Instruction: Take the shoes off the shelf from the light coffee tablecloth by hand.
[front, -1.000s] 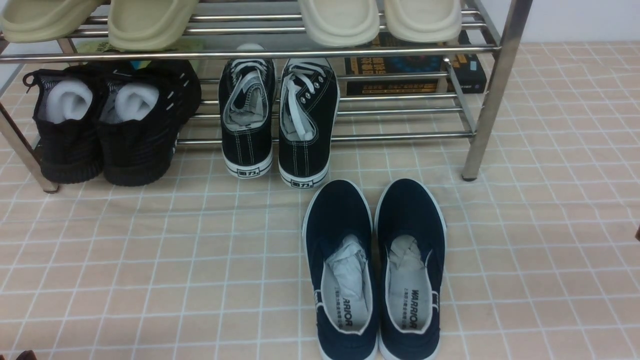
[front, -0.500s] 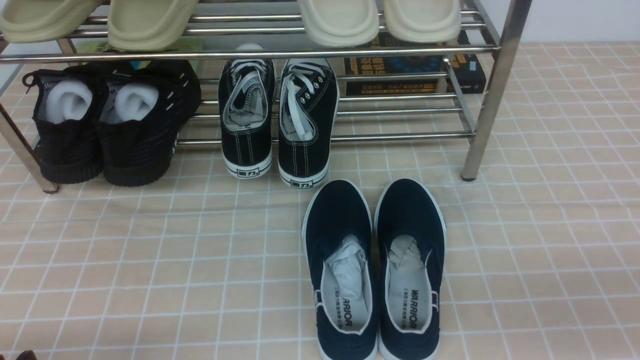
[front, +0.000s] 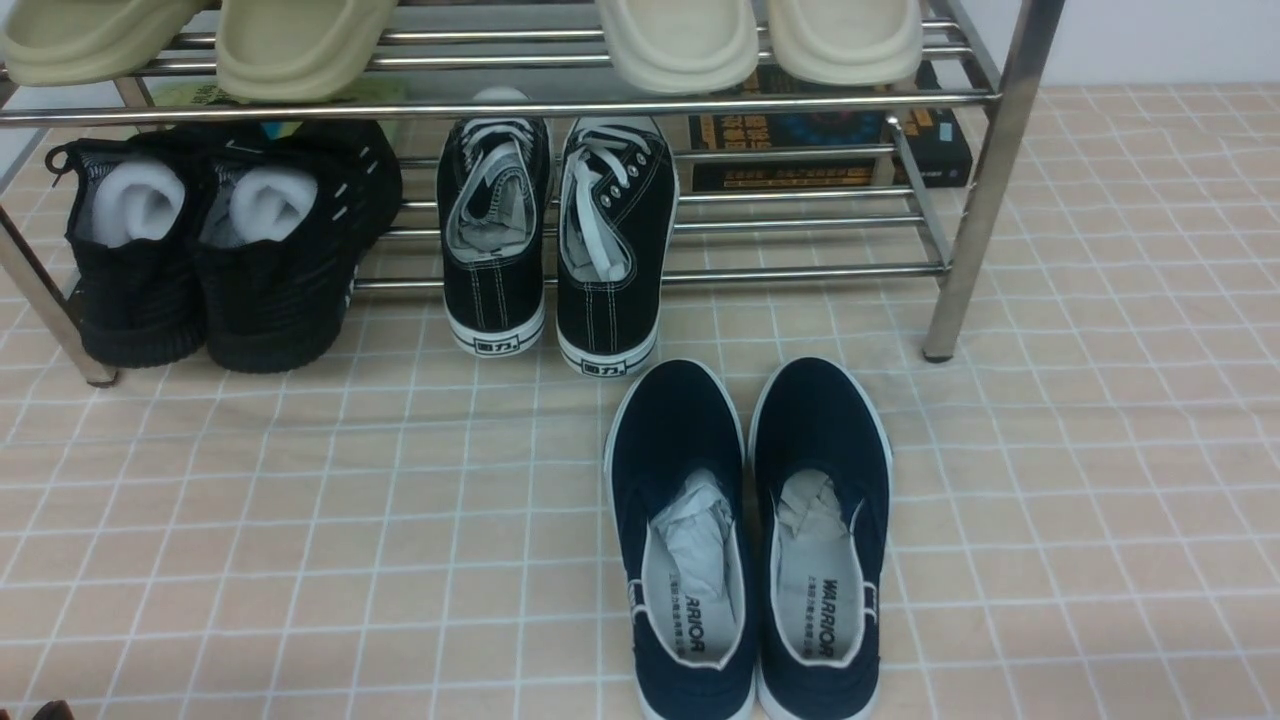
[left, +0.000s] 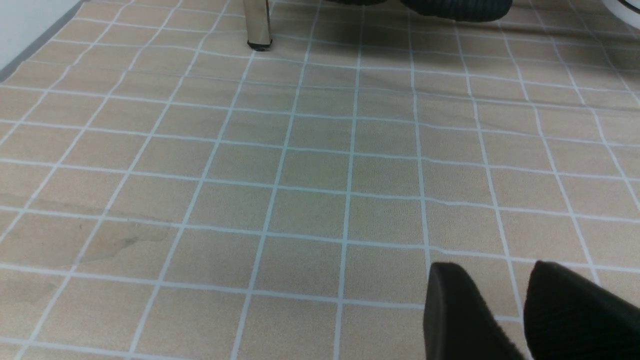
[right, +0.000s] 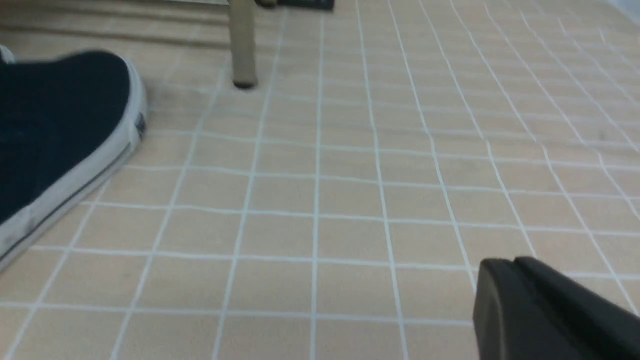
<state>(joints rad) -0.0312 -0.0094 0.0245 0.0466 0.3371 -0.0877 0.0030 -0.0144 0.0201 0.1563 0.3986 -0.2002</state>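
Note:
The shoes, a navy slip-on pair with white soles, stand side by side on the light coffee tablecloth, just in front of the shelf. The left shoe and the right shoe point their toes at the rack and hold crumpled paper. Only the tip of my left gripper shows in the front view. My left gripper hovers open over bare cloth, nothing between its fingers. My right gripper has its fingers pressed together, shut and empty, to the right of a navy shoe.
Black lace-up sneakers and all-black knit sneakers sit on the shelf's lower tier. Cream slippers lie on the upper bars. A dark box stands behind the rack. Chrome legs rise near each wrist.

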